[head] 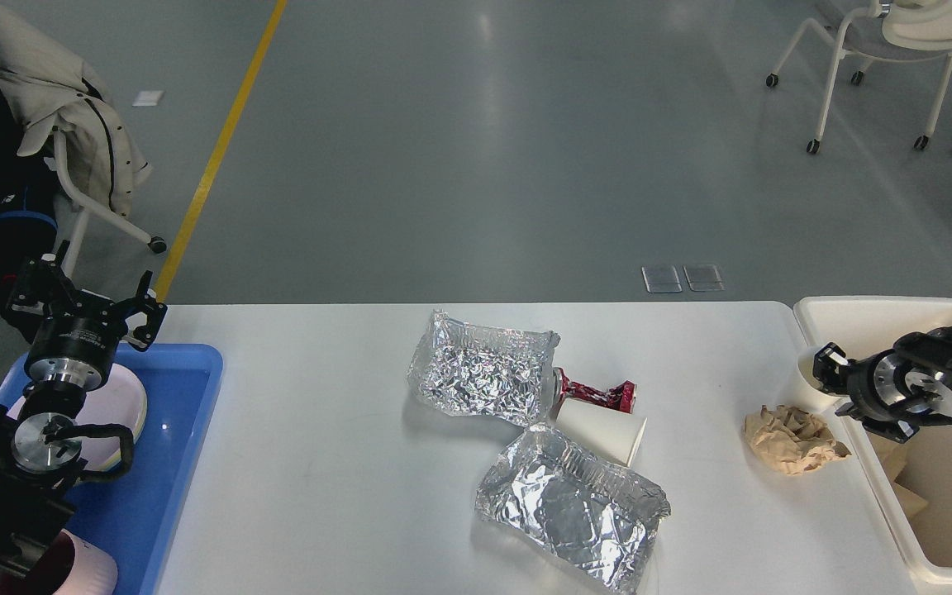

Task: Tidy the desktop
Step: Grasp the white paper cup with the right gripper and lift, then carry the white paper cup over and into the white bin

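Note:
The white desktop [319, 463] carries two crumpled foil trays [480, 376] [571, 504], a crushed red can [600, 395], a white paper cup on its side [608, 430] and a wad of brown paper [790, 438]. An upright white paper cup [806, 387] stands at the table's right edge. My right gripper [833, 382] is low and right against this cup, seen end-on, so its grip is unclear. My left gripper [92, 291] hangs open over the blue tray, holding nothing.
A blue tray [187, 430] at the left holds stacked pale plates [125, 397] and a pink cup [83, 570]. A cream bin [864, 318] with brown paper inside stands off the right edge. Chairs stand on the floor beyond.

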